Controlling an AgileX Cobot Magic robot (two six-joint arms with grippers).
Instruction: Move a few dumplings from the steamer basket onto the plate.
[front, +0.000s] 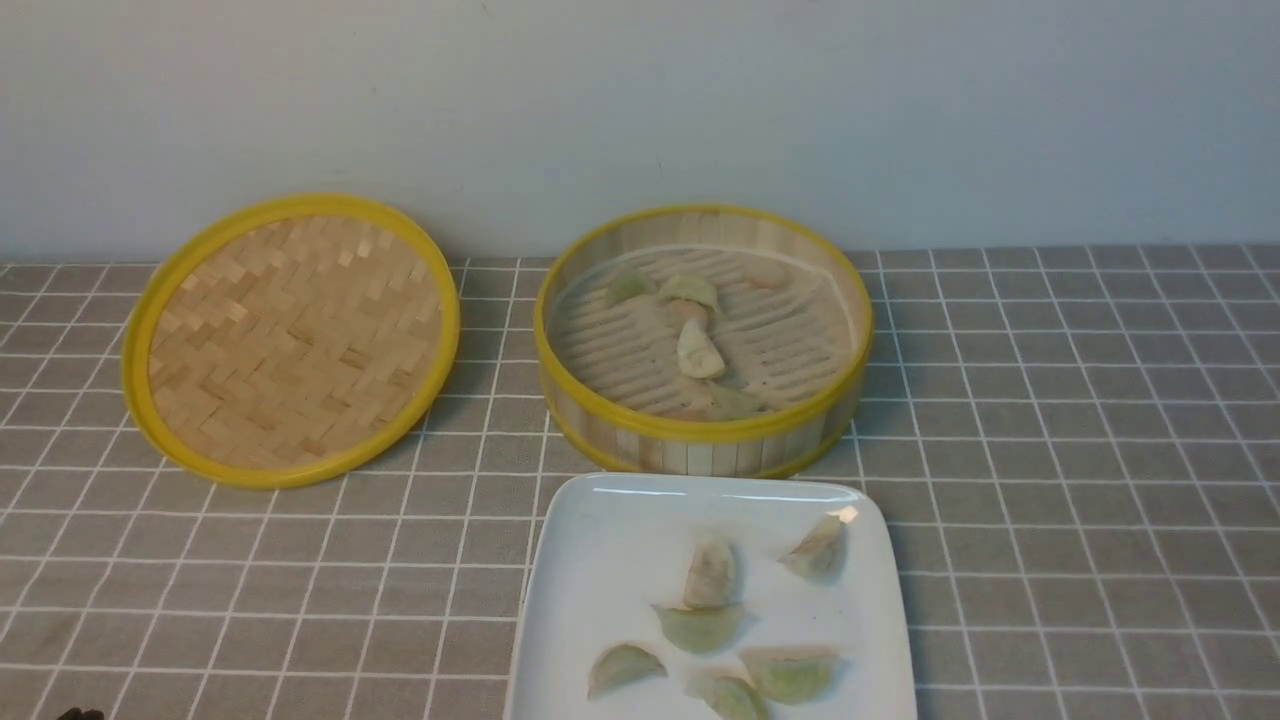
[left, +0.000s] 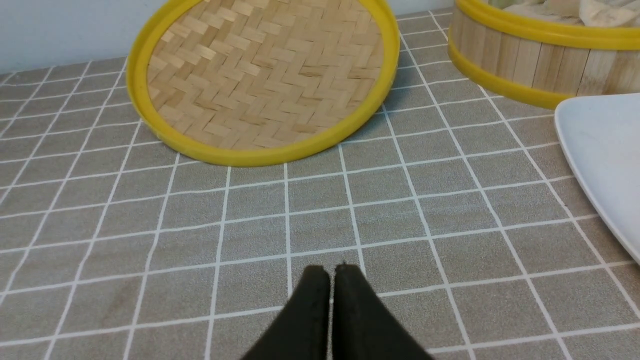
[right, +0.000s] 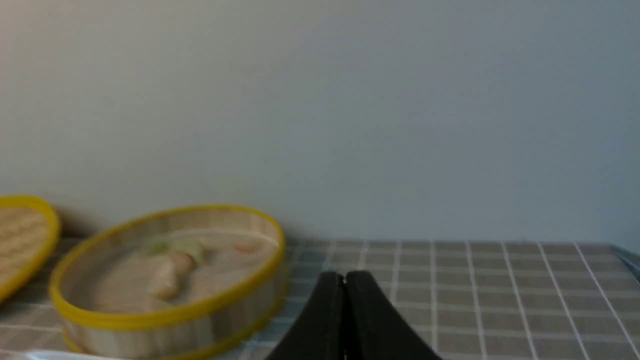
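Observation:
The steamer basket stands at the back middle of the table with several dumplings on its slatted floor. It also shows in the left wrist view and the right wrist view. The white plate lies in front of it and holds several dumplings. My left gripper is shut and empty, low over the cloth left of the plate. My right gripper is shut and empty, to the right of the basket. Only a tip of my left gripper shows in the front view.
The flat woven bamboo lid with a yellow rim leans at the back left, also in the left wrist view. A grey checked cloth covers the table. A pale wall runs close behind the basket and lid.

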